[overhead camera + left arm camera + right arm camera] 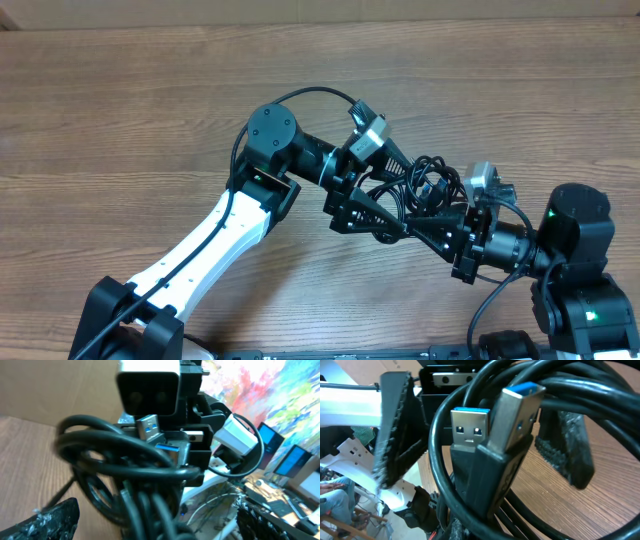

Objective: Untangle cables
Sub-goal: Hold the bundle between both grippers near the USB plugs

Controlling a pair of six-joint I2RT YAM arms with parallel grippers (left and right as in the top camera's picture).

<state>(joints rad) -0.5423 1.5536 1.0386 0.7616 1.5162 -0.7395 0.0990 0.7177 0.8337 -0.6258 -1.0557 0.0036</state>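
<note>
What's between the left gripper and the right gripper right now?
The knotted cables, with blue-tongued USB plugs, fill that gap; the overhead view shows it.

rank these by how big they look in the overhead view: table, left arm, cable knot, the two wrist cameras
1. table
2. left arm
3. cable knot
4. left wrist camera and right wrist camera: they look alike, so no ranking between them

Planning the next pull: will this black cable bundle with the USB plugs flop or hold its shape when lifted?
Likely floppy: the cable bundle curves in loose loops, with no straight stiff runs. The USB plugs look rigid and blocky, so they may catch on loops. The jackets look smooth, perhaps slippery.
</note>
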